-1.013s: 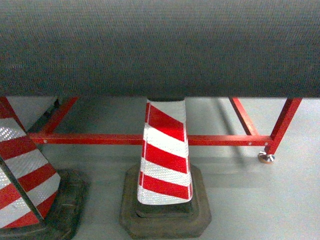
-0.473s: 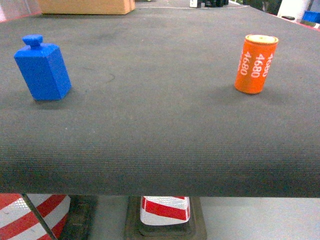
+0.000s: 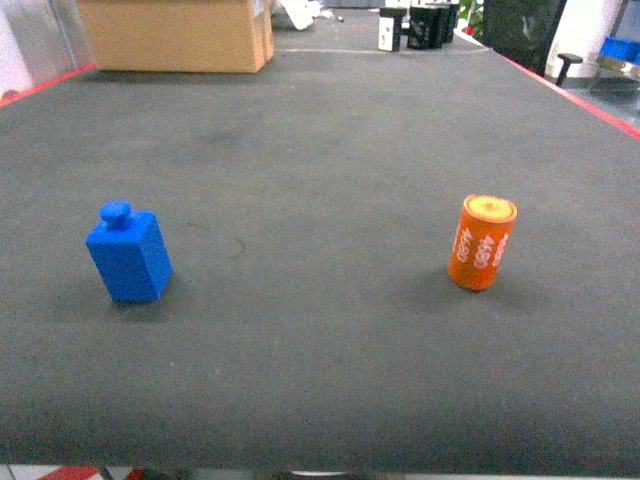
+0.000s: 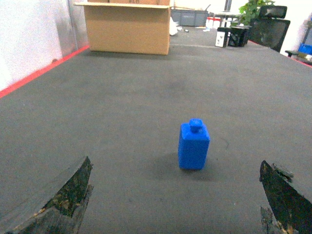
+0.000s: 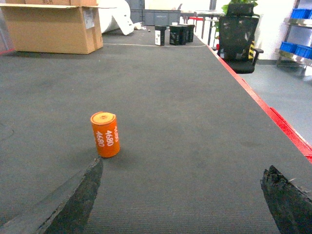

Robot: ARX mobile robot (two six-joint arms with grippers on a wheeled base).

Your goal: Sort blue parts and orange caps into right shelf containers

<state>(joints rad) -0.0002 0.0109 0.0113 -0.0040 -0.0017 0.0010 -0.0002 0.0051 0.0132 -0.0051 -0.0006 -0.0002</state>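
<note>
Blue part [image 3: 128, 254] is stood upright on counter [image 3: 320, 150], left side; orange cap [image 3: 481, 243] upright, well apart to the right. Left claw [image 4: 175, 195] and right claw [image 5: 180, 200] are spread wide, nothing held. Risk: cap could be tipped & rolled if nudged by a finger on approach.

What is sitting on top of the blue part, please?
A small round knob of the same blue tops the blue part; nothing else rests on it. Its underside against the dark table is hidden.
</note>
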